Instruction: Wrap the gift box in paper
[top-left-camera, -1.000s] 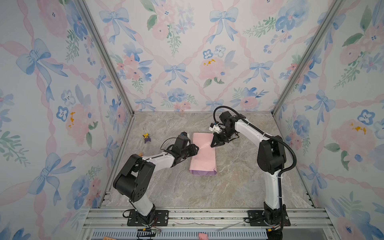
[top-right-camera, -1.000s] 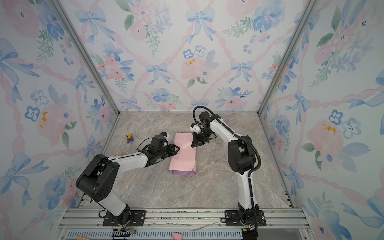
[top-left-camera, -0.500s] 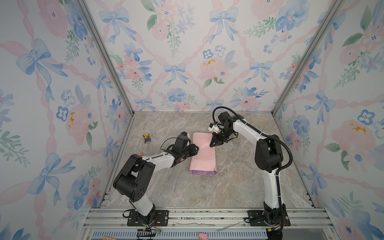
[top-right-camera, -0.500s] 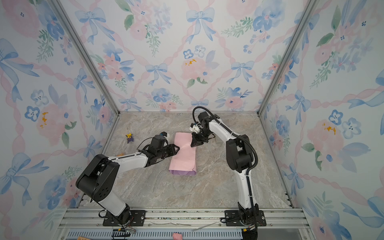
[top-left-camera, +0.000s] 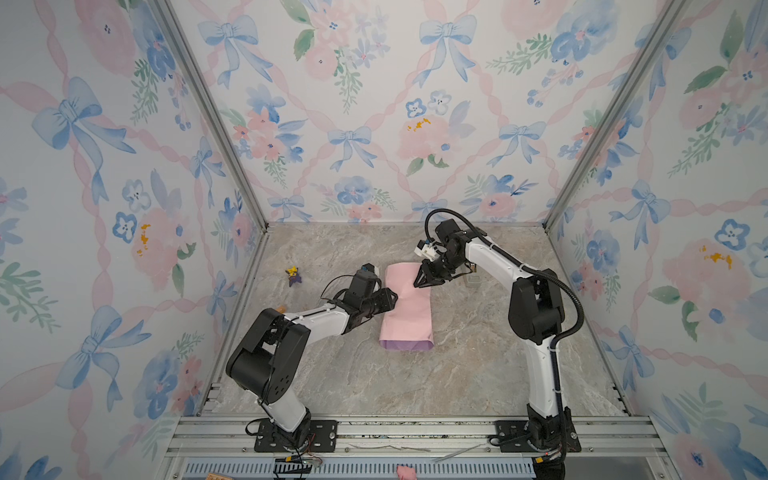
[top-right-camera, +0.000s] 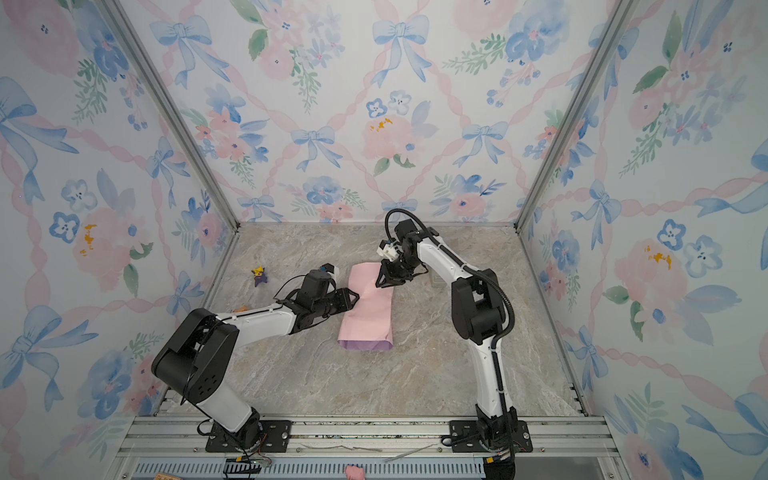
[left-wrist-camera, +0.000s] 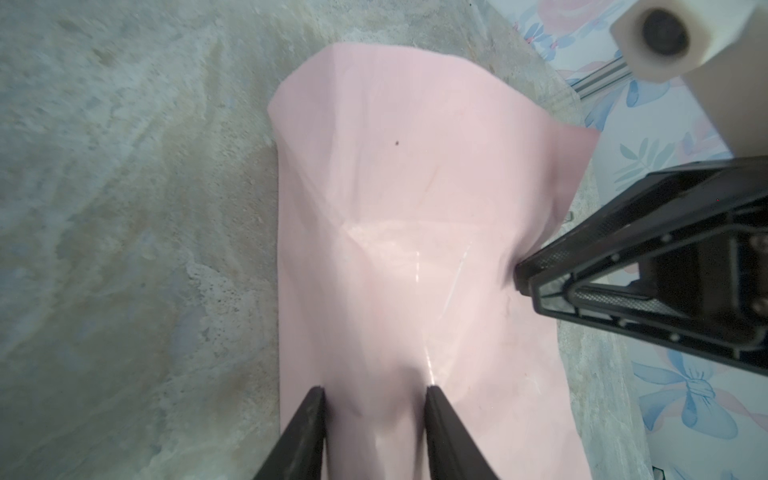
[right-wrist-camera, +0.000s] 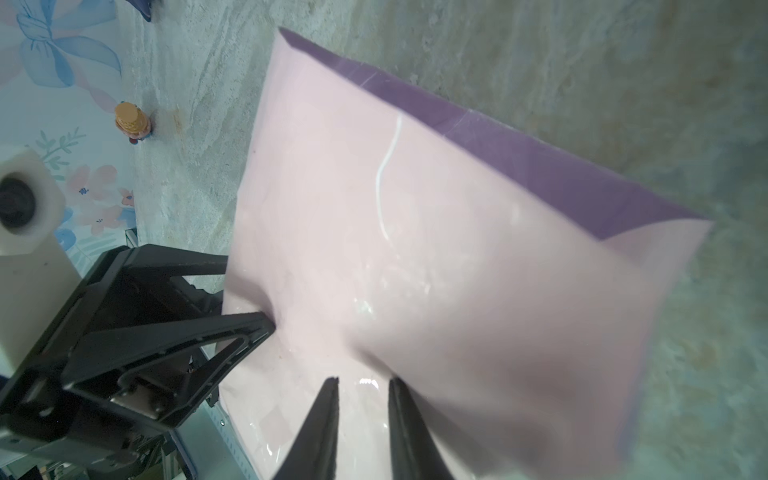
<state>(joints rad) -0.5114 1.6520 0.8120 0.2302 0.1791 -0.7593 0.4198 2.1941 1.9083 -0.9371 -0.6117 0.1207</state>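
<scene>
Gripping a bulge of the folded paper (top-left-camera: 408, 316), pink face up, the left gripper (left-wrist-camera: 374, 390) is standing with jaws part shut. Just opposite, the right gripper (right-wrist-camera: 363, 380) is touching it too, jaws slightly apart, gripping nothing. The gift box is staying hidden from me.

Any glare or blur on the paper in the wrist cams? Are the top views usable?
Left wrist view: bright specular streaks on the paper; the tabletop looks soft and smeared. Right wrist view: a white glare line on the paper's pink face; its far corner and the tabletop beyond are blurred. Both top views: sharp and evenly lit, with only soft shadows and wide-angle stretch toward the edges.
</scene>
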